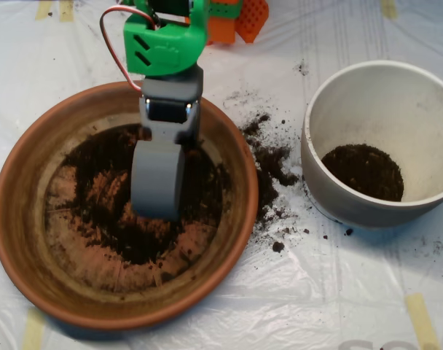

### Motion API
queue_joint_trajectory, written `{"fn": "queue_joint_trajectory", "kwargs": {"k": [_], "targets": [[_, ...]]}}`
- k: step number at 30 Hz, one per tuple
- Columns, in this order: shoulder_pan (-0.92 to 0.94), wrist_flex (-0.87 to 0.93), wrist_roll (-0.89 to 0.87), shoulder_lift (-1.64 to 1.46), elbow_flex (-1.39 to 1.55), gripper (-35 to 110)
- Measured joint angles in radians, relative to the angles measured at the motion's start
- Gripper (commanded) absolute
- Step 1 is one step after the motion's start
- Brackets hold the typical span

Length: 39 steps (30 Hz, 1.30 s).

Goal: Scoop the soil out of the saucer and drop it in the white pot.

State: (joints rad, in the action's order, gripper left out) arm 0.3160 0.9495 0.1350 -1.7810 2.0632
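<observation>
Beneath the tool point(157, 182), soil point(116, 211) covers the saucer point(17, 219).

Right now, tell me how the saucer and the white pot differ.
The saucer is orange-brown clay, wide and shallow; the white pot is white inside, grey outside, narrower and deep. The saucer's soil lies thin and patchy, with bare clay showing; the pot's soil is a compact dark patch at the bottom. The scoop is over the saucer, not the pot. Both are round, upright and hold dark soil, with spilled crumbs between them.
</observation>
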Motion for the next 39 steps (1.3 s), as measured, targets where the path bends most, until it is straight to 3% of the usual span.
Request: {"fn": "queue_joint_trajectory", "kwargs": {"k": [22, 39], "targets": [[0.103, 0.229, 0.029, 0.555, -0.459, 62], [0.124, 0.383, 0.072, 0.713, -0.678, 46]]}}
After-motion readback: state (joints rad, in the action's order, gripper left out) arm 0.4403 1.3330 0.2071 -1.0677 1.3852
